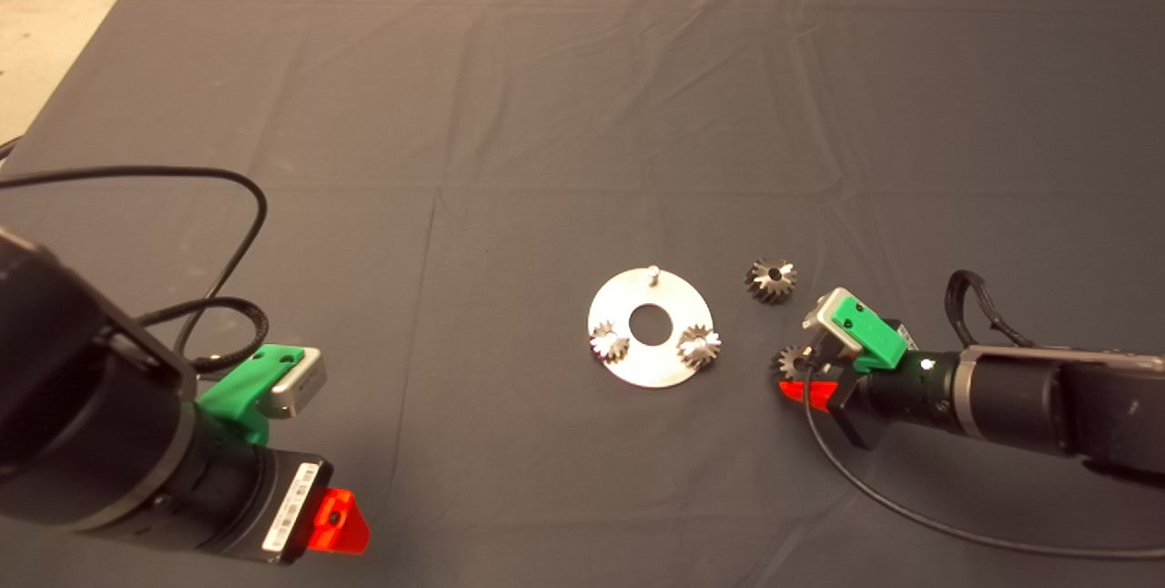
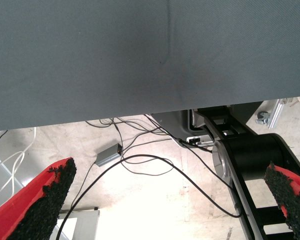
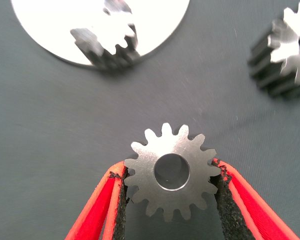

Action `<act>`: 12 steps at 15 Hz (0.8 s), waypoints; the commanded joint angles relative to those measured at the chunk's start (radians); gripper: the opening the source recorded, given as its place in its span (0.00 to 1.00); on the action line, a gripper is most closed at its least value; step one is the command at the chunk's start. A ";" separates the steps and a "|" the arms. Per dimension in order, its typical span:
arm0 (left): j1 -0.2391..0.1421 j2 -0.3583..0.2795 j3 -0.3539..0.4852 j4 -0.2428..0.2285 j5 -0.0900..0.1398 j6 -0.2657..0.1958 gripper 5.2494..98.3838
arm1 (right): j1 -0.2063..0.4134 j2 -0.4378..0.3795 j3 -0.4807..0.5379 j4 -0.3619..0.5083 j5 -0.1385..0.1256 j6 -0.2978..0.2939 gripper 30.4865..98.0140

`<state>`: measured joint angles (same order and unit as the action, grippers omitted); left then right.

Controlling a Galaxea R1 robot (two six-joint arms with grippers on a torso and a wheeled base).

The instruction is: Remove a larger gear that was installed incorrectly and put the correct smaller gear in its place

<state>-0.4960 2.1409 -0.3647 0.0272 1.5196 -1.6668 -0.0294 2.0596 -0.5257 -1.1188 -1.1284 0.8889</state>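
Note:
My right gripper (image 1: pixel 790 370) reaches in from the right and is shut on the smaller gear (image 1: pixel 788 359), just right of the round silver plate (image 1: pixel 669 370). In the right wrist view the black pads (image 3: pixel 121 200) press both sides of this silver toothed gear (image 3: pixel 171 171), which has a round bore. I cannot tell whether it rests on the mat or hangs just above it. The larger gear (image 1: pixel 771 280), a grey bevel gear, lies loose on the mat beyond the gripper and shows in the right wrist view (image 3: pixel 282 50). The plate's upper pin (image 1: pixel 653 273) is bare.
Two shiny small gears (image 1: pixel 609 342) (image 1: pixel 699 346) sit on the plate's lower left and lower right; one shows in the right wrist view (image 3: pixel 110 42). My left gripper (image 1: pixel 337 522) waits open at the lower left. Black cables (image 1: pixel 246 206) loop over the mat's left side.

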 commanded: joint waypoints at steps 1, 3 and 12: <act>-0.001 -0.006 0.011 -0.011 0.014 0.001 0.99 | 0.063 0.009 0.012 -0.018 -0.022 0.042 0.15; 0.000 -0.006 0.011 -0.011 0.016 0.001 0.99 | 0.093 0.046 0.003 -0.015 -0.043 0.044 0.15; 0.000 -0.006 0.011 -0.010 0.016 0.001 0.99 | 0.180 0.213 -0.087 -0.009 -0.133 0.113 0.15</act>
<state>-0.4906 2.1387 -0.3647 0.0274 1.5249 -1.6668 0.1085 2.2119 -0.5820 -1.1174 -1.2400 0.9781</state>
